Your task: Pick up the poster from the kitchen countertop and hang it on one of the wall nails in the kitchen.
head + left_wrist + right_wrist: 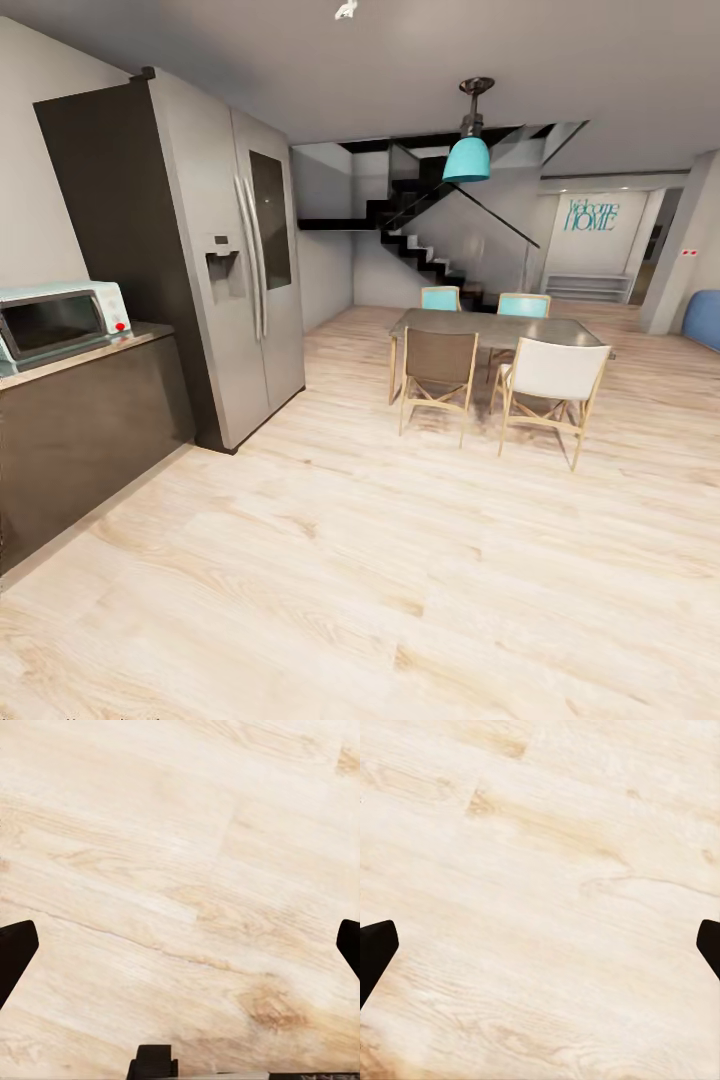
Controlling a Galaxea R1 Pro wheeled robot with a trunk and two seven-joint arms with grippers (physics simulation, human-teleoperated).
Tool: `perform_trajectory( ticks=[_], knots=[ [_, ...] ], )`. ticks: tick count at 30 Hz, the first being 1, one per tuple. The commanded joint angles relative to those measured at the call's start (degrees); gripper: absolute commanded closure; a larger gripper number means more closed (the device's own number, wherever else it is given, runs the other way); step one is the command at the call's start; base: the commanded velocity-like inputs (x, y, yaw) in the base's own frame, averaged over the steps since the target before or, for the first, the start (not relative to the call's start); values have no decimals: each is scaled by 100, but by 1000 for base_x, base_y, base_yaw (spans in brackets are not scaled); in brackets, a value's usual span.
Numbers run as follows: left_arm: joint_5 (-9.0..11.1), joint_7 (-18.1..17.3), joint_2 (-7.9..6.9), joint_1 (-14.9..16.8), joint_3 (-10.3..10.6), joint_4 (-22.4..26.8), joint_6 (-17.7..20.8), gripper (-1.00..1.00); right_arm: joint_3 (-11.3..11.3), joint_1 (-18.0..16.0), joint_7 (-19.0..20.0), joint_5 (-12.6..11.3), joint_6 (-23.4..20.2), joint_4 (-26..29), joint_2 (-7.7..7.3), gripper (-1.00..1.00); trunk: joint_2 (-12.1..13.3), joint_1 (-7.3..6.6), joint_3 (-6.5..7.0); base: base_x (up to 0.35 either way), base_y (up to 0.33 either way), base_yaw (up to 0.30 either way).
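Note:
The poster, the light-grey kitchen countertop and the wall nails are out of view. In the left wrist view my left gripper (180, 949) is open, its dark fingertips (15, 945) far apart at the picture's edges, with only pale wooden floor (180, 870) between them. The right wrist view has my right gripper (540, 949) open in the same way, its black fingertips (375, 949) spread wide over bare floor boards (540, 885). Neither gripper holds anything.
A steel-topped dark brown counter (90, 420) with a teal microwave (60, 320) stands at the left, beside a tall grey fridge (230, 260). A dining table (495, 330) with several chairs (552, 385) stands ahead under a teal lamp (467, 155). Stairs (420, 245) rise behind. Wooden floor (380, 580) spreads ahead.

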State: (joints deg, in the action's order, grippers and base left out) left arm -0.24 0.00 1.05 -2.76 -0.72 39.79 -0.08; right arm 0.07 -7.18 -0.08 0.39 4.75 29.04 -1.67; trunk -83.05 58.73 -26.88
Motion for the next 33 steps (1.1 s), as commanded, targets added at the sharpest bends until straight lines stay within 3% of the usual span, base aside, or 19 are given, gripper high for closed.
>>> perform_trajectory(
  ticks=[1, 9, 26, 33],
  knots=[
    [-3, 0, 4, -1, -7, -3, -1, -100, 1, -2, -1, 2, 17, -3, -1, -100, -3, 0, -5, 0, 0, 121],
    [-2, -1, 9, 1, -7, -50, -1, -100, 1, -6, -1, -1, 17, -65, 0, -100, -3, 0, -5, 0, 0, 212],
    [1, -10, 11, 0, -2, -51, -1, -100, 1, -4, -5, 6, 17, -101, 0, -100, -3, 0, -5, -5, -11, 20],
    [4, -24, 11, 1, 1, -54, -1, -100, 1, -7, -17, 5, 24, -101, 7, -100, -3, 0, -5, -37, -84, 211]
  ],
)
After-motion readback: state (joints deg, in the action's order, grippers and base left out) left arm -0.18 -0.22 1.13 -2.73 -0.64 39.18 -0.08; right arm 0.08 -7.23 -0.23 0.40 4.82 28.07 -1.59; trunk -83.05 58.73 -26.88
